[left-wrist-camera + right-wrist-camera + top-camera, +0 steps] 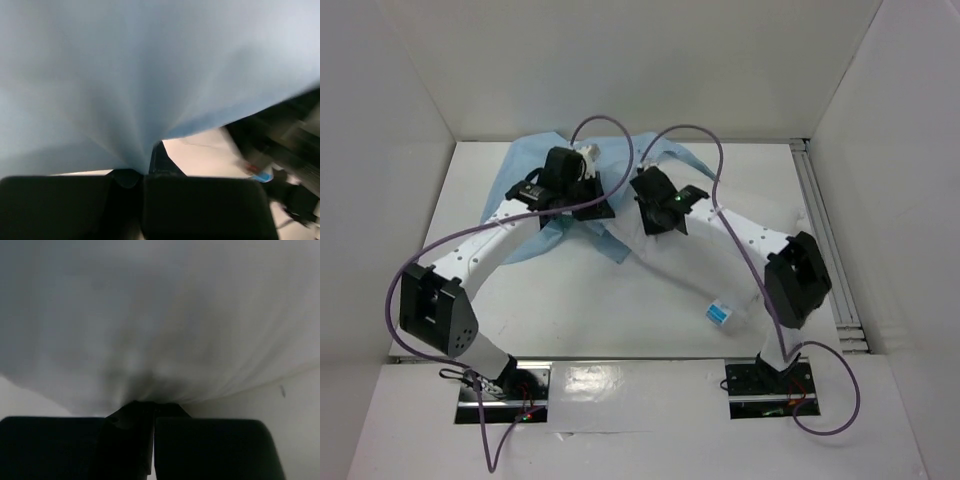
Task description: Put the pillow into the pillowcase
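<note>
Pillow and pillowcase together on the table, and the case isn't over the pillow yet!

The pillowcase (525, 165), thin pale-blue cloth, lies rumpled at the far left of the table (570, 310), up against its back edge, with a loose flap trailing toward the table's middle. Up close in the left wrist view, the cloth pulls taut in fan-like folds that run down to one pinched point. The pillow (670, 265), plump and white, lies slantwise from the table's middle out to its near right. Its blue-and-white label (720, 312) sits at that near-right end. The pillow's far end meets the case; whether any of it is inside, I can't tell. In the right wrist view, its white skin bunches into soft creases at one pinch.
</note>
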Available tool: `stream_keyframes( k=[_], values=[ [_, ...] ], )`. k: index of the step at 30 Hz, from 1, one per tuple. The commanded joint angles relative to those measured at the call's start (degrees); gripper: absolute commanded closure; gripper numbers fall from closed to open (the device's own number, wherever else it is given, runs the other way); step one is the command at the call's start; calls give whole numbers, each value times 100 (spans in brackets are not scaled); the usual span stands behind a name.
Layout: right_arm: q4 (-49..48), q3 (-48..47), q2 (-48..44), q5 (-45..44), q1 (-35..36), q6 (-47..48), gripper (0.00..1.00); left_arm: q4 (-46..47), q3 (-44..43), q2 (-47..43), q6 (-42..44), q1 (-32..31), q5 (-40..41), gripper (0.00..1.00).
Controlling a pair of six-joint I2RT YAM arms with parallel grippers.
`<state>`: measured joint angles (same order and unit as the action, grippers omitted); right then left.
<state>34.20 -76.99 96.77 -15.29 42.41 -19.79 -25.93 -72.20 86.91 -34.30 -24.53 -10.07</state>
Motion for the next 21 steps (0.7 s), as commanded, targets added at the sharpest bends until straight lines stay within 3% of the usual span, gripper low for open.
stream_keyframes(
  k=[1, 2, 3, 5, 7, 8, 10, 12, 15, 18, 19, 21],
  values=[
    [-731, -1920, 649, -393, -514, 159, 100, 178, -1538, 272, 38, -157, -1690, 100],
    [-730, -2438, 746, -396, -637, 238, 100, 81, -2021, 456, 38, -157, -1857, 100],
    [-669, -3357, 799, -448, -838, 404, 100, -42, -3070, 850, 38, -79, -2146, 100],
    [-669, -4066, 861, -318, -910, 642, 100, -384, -4513, 1247, -102, 18, -2664, 100],
    [-528, -4465, 861, -317, -910, 696, 100, -448, -4925, 1574, -225, 185, -2973, 100],
    [-476, -4352, 861, -317, -736, 696, 100, -343, -4769, 1574, -287, 186, -3140, 100],
    [-799, -3169, 511, -317, -560, 530, 100, -63, -4130, 1217, -366, 239, -3195, 100],
    [-1333, -1566, 134, -151, -418, 74, 100, 500, -2786, 847, -647, 239, -3422, 100],
    [-1897, 55, -105, 499, -164, -770, 100, 957, -1124, 38, -946, 107, -3678, 100],
    [-2496, 597, -176, 826, 204, -1280, 100, 1029, -62, -646, -1165, -261, -3678, 100],
    [-2558, 650, -124, 895, 293, -1351, 100, 1029, 100, -771, -1166, -419, -3678, 97],
    [-2558, 650, -123, 1028, 408, -1352, 100, 723, 180, -956, -1166, -421, -3678, 68]
  ],
)
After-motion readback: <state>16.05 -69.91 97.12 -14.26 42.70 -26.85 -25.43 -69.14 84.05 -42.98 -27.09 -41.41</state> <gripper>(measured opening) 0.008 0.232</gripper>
